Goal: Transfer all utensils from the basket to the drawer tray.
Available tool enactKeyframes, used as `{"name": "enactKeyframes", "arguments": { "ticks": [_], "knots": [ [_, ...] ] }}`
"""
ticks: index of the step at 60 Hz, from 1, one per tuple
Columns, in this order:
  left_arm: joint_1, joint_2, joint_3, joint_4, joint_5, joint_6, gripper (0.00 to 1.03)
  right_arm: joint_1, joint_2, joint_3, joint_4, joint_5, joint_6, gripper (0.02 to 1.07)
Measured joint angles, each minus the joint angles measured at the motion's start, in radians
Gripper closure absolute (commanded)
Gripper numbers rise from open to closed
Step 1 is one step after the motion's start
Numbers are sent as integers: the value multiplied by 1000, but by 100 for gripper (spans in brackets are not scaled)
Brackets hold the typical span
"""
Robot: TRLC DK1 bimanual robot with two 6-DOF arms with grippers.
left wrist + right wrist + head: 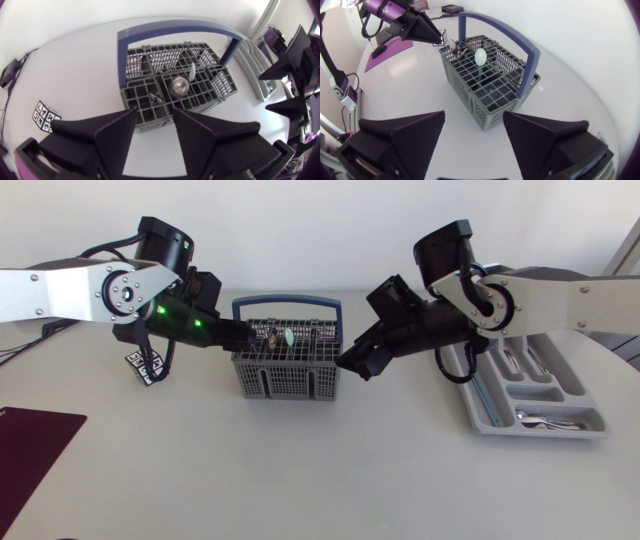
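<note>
Head view: grey basket (288, 365) with a blue handle stands mid-table toward the far edge, a spoon (287, 337) upright inside. Left arm (90, 290) enters from the left, jaws parted and empty at the basket's left rim. Right arm (520, 295) enters from the right, jaws likewise parted and empty, just beside the basket's right wall. Drawer tray (585, 402) lies near the right edge, cutlery (545, 420) in its front slot. Bare white table (300, 470) spreads in front. Purple mat (30, 450) lies at the left edge.
</note>
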Motion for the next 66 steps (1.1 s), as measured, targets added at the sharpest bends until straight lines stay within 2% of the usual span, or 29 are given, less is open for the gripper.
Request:
{"name": "enactKeyframes", "arguments": {
  "ticks": [20,31,52,66],
  "knots": [
    [-23,5,31,-5,-19,-95,48,10,-18,0,-5,14,0,23],
    [-42,5,49,-6,-19,-104,45,23,-18,0,-5,21,0,23],
    [-22,5,50,-7,-18,-122,45,216,23,60,-8,199,8,23],
    [66,-3,18,-7,56,-122,45,303,130,166,-4,301,23,23]
  ]
}}
